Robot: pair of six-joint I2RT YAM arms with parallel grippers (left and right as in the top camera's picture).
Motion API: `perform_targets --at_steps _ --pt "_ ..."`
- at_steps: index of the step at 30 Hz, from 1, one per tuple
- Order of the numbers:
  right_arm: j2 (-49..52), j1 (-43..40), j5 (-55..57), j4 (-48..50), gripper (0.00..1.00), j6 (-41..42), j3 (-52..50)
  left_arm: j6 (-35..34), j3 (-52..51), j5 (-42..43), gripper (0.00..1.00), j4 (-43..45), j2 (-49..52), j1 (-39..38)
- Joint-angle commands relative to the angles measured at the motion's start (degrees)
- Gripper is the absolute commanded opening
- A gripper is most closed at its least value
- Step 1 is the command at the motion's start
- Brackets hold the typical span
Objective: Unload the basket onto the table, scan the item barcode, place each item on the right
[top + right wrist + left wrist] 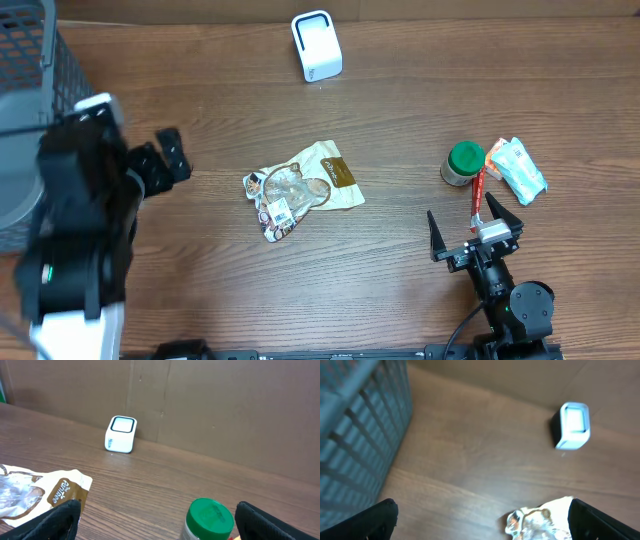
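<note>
Pouch: the pouch (303,188) lies flat mid-counter (400,100), between both arms and well apart from the scanner (316,45) at the far edge.
Long axis: diagonal in the overhead view, with the brown printed end far-right and the clear end near-left.
Barcode label: the barcode label (281,213) seems to sit face up on the clear end; it is too small for us to be sure.
Left tool: the left tool (172,158) is spread wide, empty, beside the basket (20,100), facing the pouch.
Right tool: the right tool (470,225) is spread wide, empty, near the green-lidded jar (463,163).
Risk: we judge the thin film may slide or crumple under a pinch, folding the label out of the scanner's sight.
</note>
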Motion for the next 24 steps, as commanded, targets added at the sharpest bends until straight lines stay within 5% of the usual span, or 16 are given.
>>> perform_targets --at_steps 1,9,17,24 --pt "-0.6 -0.4 -0.1 0.3 1.0 0.0 -0.6 0.6 0.2 -0.3 1.0 -0.2 -3.0 0.0" --pt "-0.6 -0.4 -0.1 0.3 1.0 0.0 -0.6 0.6 -3.3 -0.3 1.0 -1.0 -7.4 -0.2" --pt "-0.6 -0.4 -0.1 0.3 1.0 0.0 -0.6 -0.5 -17.9 1.7 1.0 -0.5 -16.5 -0.2" --pt "-0.6 -0.4 -0.1 0.3 1.0 0.0 -0.6 -1.5 -32.9 4.9 1.0 22.3 -30.9 -0.2"
